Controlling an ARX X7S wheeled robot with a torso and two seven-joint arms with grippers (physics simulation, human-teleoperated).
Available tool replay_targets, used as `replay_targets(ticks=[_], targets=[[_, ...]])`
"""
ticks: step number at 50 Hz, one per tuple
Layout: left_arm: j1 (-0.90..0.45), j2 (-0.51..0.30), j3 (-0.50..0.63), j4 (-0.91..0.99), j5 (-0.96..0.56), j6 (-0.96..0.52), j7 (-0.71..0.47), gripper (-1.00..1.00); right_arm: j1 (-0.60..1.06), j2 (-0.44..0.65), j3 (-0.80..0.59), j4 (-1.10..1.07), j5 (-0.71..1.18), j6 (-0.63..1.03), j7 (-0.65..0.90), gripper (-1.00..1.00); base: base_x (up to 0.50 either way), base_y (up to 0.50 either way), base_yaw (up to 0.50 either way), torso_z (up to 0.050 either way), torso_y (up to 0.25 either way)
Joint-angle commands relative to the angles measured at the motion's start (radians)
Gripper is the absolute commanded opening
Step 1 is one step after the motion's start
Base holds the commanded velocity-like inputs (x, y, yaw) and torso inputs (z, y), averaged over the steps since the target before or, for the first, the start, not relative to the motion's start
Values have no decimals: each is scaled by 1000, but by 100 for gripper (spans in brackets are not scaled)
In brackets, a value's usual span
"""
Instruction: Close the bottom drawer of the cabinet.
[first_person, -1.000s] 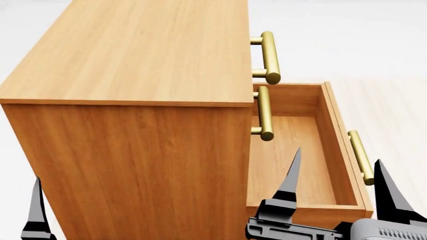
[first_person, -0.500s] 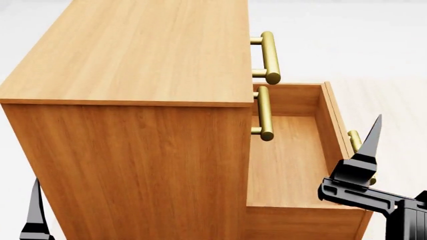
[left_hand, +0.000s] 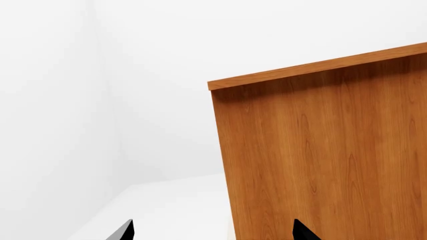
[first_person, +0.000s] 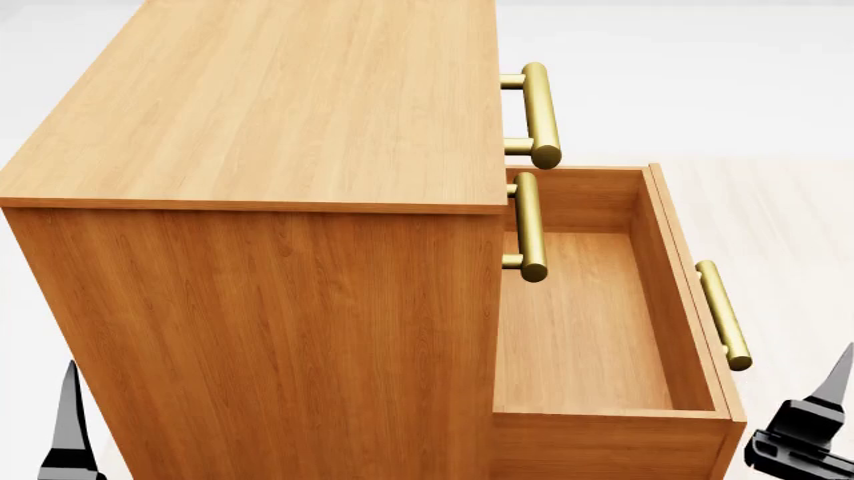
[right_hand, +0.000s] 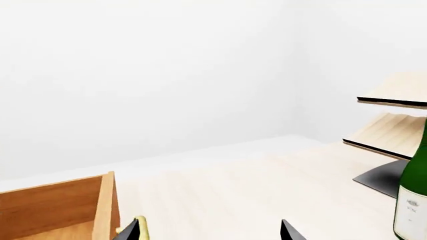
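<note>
**Bottom drawer stands open as right arm lines up its push**

Your cabinet (first_person: 267, 200) fills the left of the head view, its bottom drawer (first_person: 601, 330) pulled fully out to the right, brass handle (first_person: 722, 314) on the far-right face. Your right end effector (first_person: 817, 430) hovers near, just right of the drawer front, fingers spread and empty in the wrist view. Your left end effector (first_person: 70, 440) idles beside the cabinet's left side, also spread. You appear to be in the approach step; next, set the right fingers against the drawer front and push left.
</note>
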Motion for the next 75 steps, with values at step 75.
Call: replay_targets(ticks=[75], targets=[[13, -26, 18, -14, -23, 25, -34, 100, 106, -85, -318, 636, -226, -410, -302, 100, 2, 0, 1, 0, 0]])
